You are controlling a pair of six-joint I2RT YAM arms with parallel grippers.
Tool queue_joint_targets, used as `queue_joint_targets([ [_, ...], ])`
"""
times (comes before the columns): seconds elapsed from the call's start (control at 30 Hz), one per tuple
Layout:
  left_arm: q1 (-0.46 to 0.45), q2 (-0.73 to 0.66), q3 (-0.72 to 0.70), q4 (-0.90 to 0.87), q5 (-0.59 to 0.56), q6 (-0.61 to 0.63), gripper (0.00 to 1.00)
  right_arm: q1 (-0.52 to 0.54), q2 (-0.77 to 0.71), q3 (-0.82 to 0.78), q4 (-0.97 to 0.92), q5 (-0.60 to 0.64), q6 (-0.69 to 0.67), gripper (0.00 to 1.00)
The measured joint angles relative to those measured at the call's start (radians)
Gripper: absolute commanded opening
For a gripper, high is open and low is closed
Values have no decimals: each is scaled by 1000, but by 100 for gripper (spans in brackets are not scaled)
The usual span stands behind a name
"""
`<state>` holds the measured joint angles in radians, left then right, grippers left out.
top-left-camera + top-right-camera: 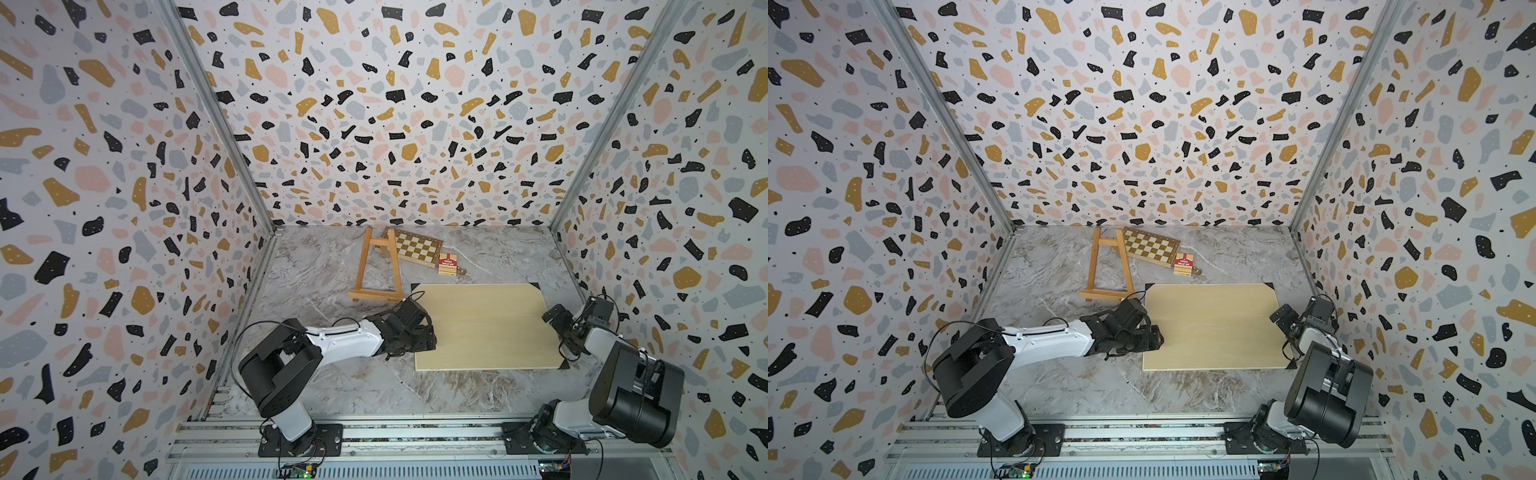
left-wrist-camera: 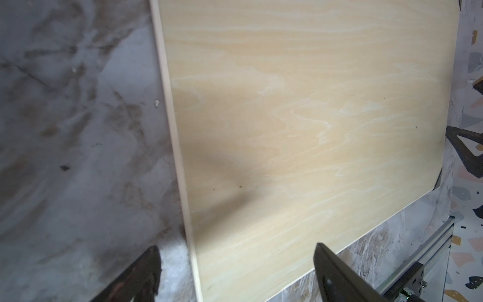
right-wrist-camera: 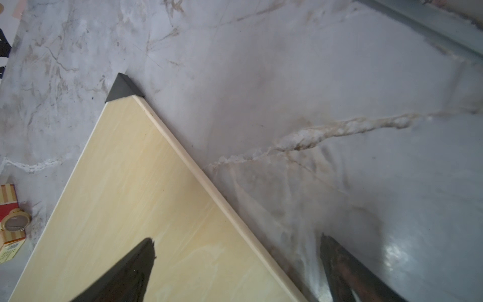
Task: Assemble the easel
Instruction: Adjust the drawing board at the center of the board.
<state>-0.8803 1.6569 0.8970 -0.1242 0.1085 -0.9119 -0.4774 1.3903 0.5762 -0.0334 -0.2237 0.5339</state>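
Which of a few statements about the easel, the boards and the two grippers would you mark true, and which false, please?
1. The easel lies on the table, with neither gripper holding it. True.
2. The left gripper is shut on the pale board. False: its jaws stand open, one finger over the board and the other over the table.
3. The right gripper is open at the pale board's edge. True.
4. The chessboard lies on top of the pale board. False: it lies apart from it, near the back wall, beside the easel.
5. A red box sits between the chessboard and the pale board. True.
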Motion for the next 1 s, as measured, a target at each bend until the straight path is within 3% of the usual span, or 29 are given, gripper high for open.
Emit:
queue_joint_targets([
  [0.4, 0, 5, -43, 57, 27, -47, 85, 50, -95, -51, -80, -38, 1, 100],
  [1.0, 1, -256, -289, 18, 38, -70, 80, 249, -245, -113, -226, 18, 48, 100],
])
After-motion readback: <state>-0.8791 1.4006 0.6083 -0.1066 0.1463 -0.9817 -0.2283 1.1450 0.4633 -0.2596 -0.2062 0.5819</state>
